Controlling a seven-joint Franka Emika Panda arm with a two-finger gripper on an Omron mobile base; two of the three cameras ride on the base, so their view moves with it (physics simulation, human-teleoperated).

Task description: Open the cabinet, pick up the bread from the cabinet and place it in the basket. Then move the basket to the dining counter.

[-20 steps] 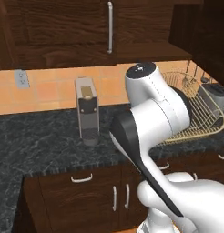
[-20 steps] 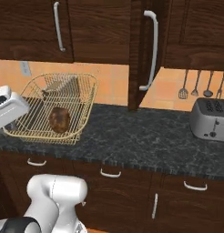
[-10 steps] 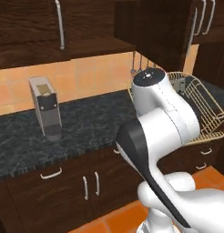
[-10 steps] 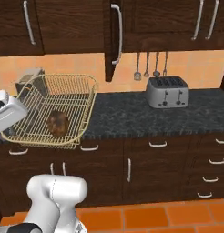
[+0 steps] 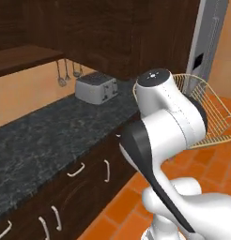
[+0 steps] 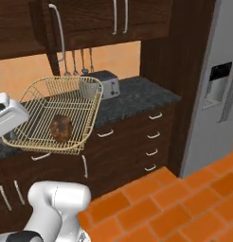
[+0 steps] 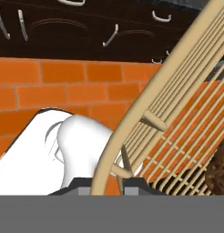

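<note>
Dark wood cabinets [image 6: 104, 28] and a black speckled counter [image 5: 47, 136] run along the wall, with orange brick floor [image 6: 175, 198] below and a steel fridge [image 6: 213, 85] at the end of the run. A toaster [image 5: 95, 88] sits on the counter under some hanging utensils [image 6: 83, 61].

I have the basket [image 6: 61, 113] up in the air, carried out over the edge of the counter and the floor. The gripper [image 7: 111, 181] has its jaws pressed together on the basket's rim; the rounded rim bar runs diagonally down between the fingertips in the hand view. The bread [image 6: 61, 128] lies inside on the mesh bottom, toward the near side wall.

My worry is that I hold the basket by one edge only. I judge that any quick swing of the arm or turn of the base could make it pivot in the pinch, tip, and roll the bread out onto the floor. It already looks tilted in the left base view. It is also wide, and its far end hangs near the cabinet fronts and toaster, so a careless turn could clip them.

The basket is golden wire, shallow, with flared sides and a thick rounded rim. The bread is a small dark brown lump with a rough crust.
</note>
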